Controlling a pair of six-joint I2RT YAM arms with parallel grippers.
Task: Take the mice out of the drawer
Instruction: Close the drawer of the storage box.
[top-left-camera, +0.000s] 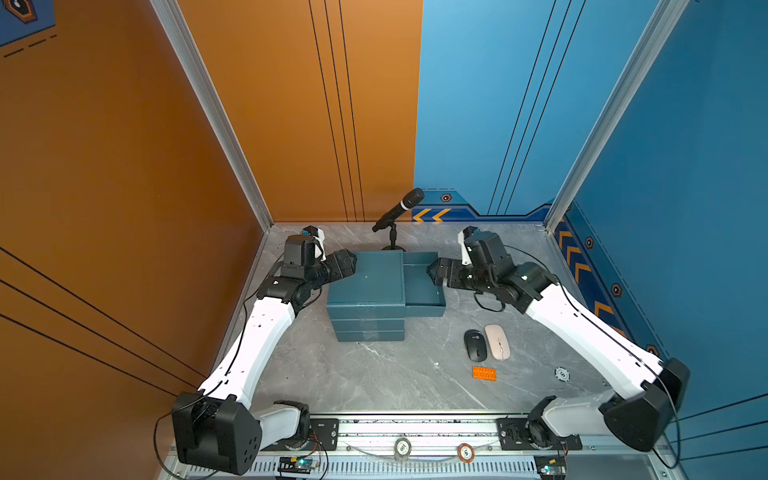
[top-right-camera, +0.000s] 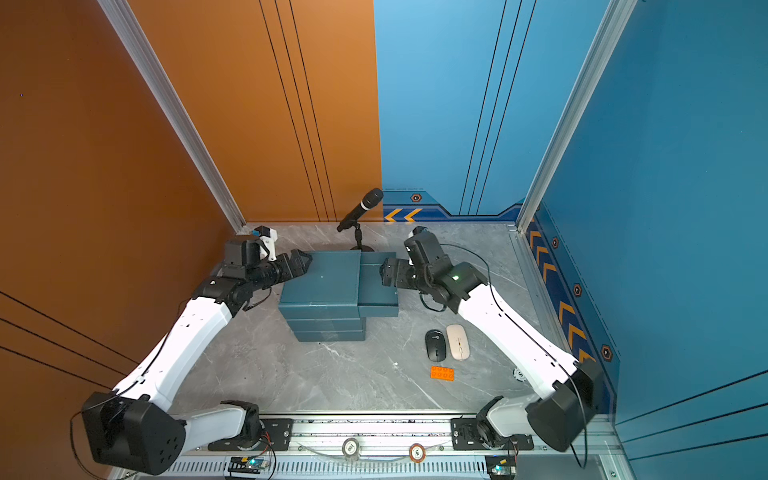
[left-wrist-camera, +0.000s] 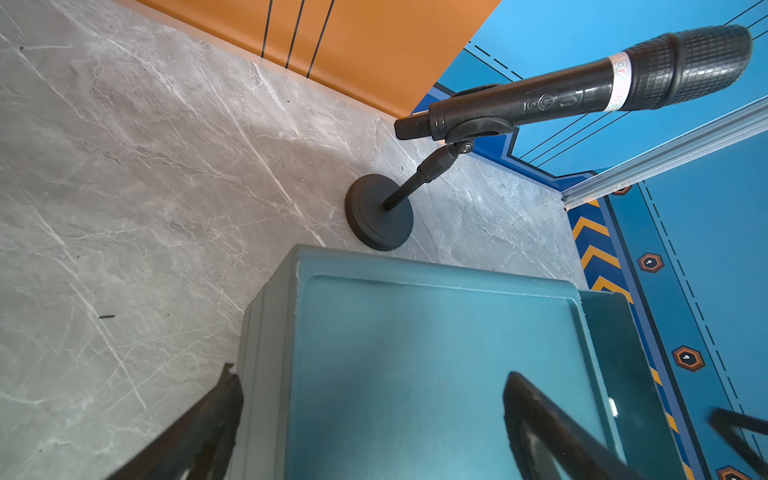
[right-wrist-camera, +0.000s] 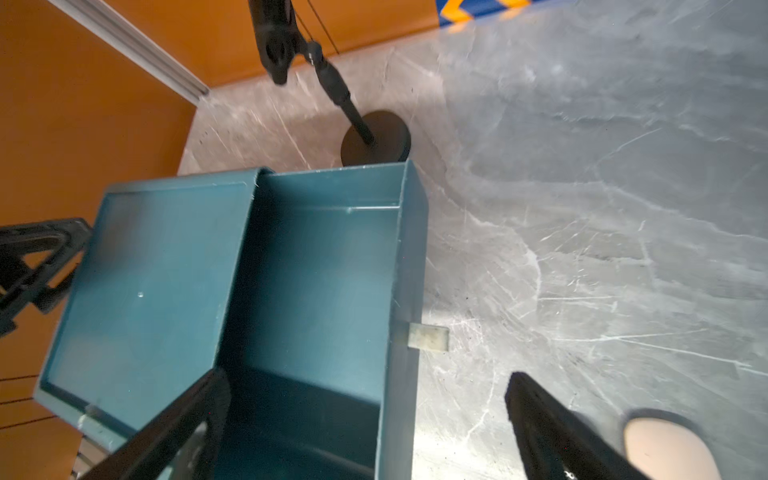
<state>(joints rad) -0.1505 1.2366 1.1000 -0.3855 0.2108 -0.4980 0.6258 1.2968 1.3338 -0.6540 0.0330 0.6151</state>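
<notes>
A squat teal plastic cabinet (top-left-camera: 365, 278) with a smooth recessed top is seen on the grey, white-veined marble-patterned tabletop (top-left-camera: 374, 374). Its top drawer (top-left-camera: 424, 309), a thin-walled rectangular tray of the same teal, stands open toward the robot's right. A smooth, flat floor is shown in the right wrist view, and a small pale tab (right-wrist-camera: 428, 337) is fixed to the front wall.

The right gripper (top-left-camera: 432, 270) is held above the open drawer with its jaws spread wide and nothing between them. One dark, wedge-shaped finger (right-wrist-camera: 187, 428) is seen over the drawer and its mate over the bare table.

The left gripper (top-left-camera: 351, 262) is placed at the cabinet's opposite top edge, likewise wide open and gripping nothing. One finger (left-wrist-camera: 199, 424) lies outside the cabinet wall and the other over the lid.

Two mice are found outside the drawer, on the table in front of it. A matte black oval mouse (top-left-camera: 475, 345) and a pinkish-cream oval mouse (top-left-camera: 497, 341) lie side by side, just beside each other.

An orange studded rectangular plate (top-left-camera: 484, 372) lies flat near them. Behind the cabinet, a black microphone (top-left-camera: 398, 209) with a gridded head is clipped, tilted, to a short stand with a round base.
</notes>
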